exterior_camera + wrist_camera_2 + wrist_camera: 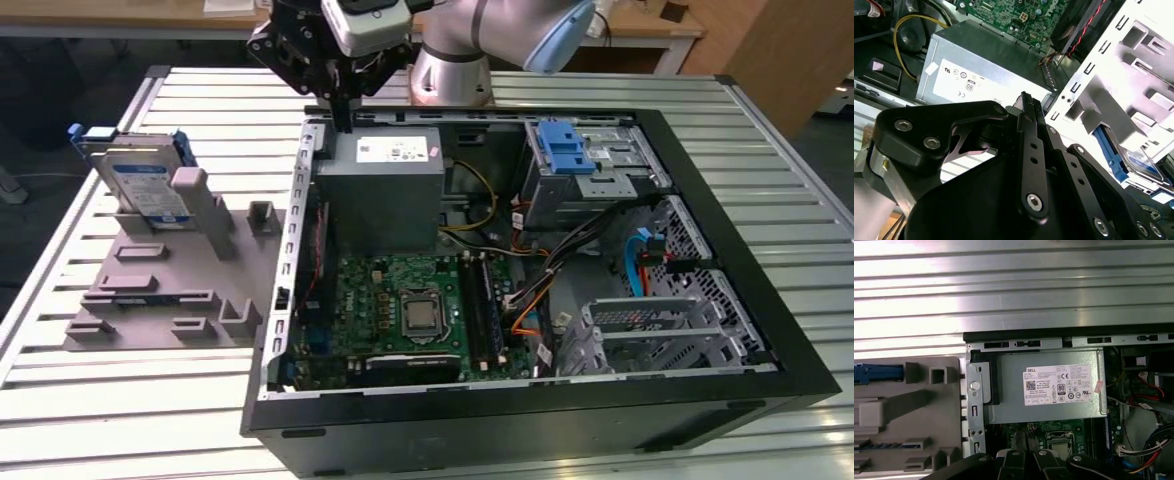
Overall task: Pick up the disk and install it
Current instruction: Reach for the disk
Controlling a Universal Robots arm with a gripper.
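On the exterior view's left, well apart from the arm, the disk stands on edge in a matte grey moulded holder, its lower part hidden behind the holder's blocky posts. In the second wrist view the holder's grey post covers part of it, leaving the label and one blue rail in view. The gripper hangs over the rear edge of the open computer case, just above the boxy grey power-supply box. Its slim black fingers are pressed together with nothing between them. The disk is flat silver-grey metal with a white-and-blue label and blue plastic rails. A ribbed metal table carries everything, and the case holds a green motherboard.
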